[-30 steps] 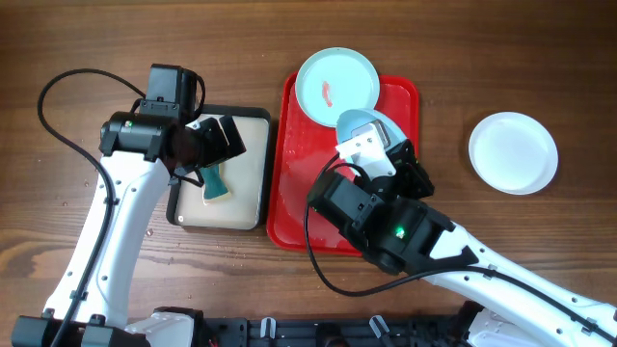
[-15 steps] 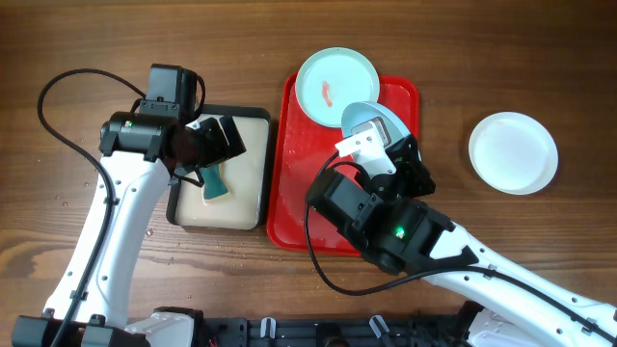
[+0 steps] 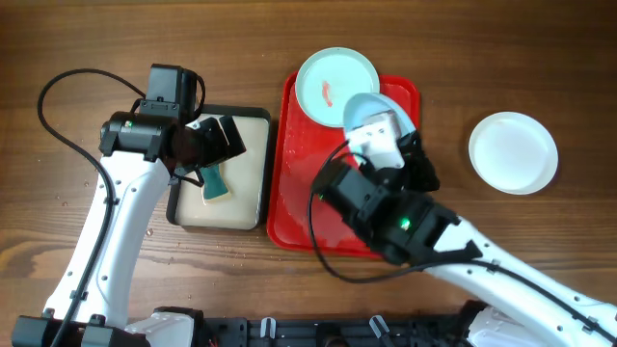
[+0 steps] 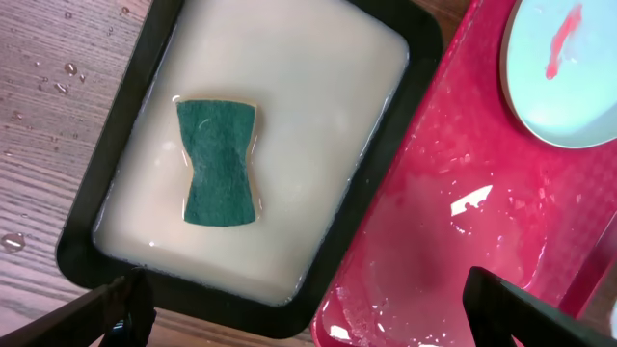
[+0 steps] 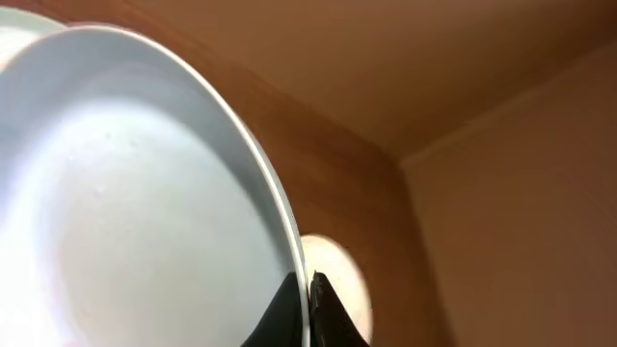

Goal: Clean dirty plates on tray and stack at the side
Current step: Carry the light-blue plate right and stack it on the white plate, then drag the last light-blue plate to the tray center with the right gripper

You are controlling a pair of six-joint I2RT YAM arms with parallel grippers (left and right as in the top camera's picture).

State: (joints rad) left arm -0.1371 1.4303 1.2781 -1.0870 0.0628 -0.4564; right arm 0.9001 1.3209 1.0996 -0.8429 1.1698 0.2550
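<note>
Starting from the left: the left claw (image 4: 323, 308) hangs spread wide and empty over the black-rimmed cream tray (image 4: 106, 202). A green sponge (image 4: 219, 162) sits in the milky water there, untouched.

Next over is the red tray (image 3: 289, 193), wet and shiny. One pale blue smeared plate (image 3: 335, 85) rests on its top rim, partly hanging over the edge, with a red streak near the middle.

The right claw (image 5: 307, 308) is pinched shut on the rim of a second pale blue plate, the lifted plate (image 3: 374, 111). It's tilted steeply over the upper right of the red tray. The face I can see in the wrist view looks clean, no red on it.

Far right, a white plate (image 3: 513, 152) lies alone on the bench (image 3: 482, 58), well apart from the tray.

My guess is we're at the stacking step for this one. Next it needs carrying right, levelling out, then lowering centred onto the white plate before letting go. A thin rim pinch on a wet plate could slip, so go gently. The smeared one needs the sponge after that.
</note>
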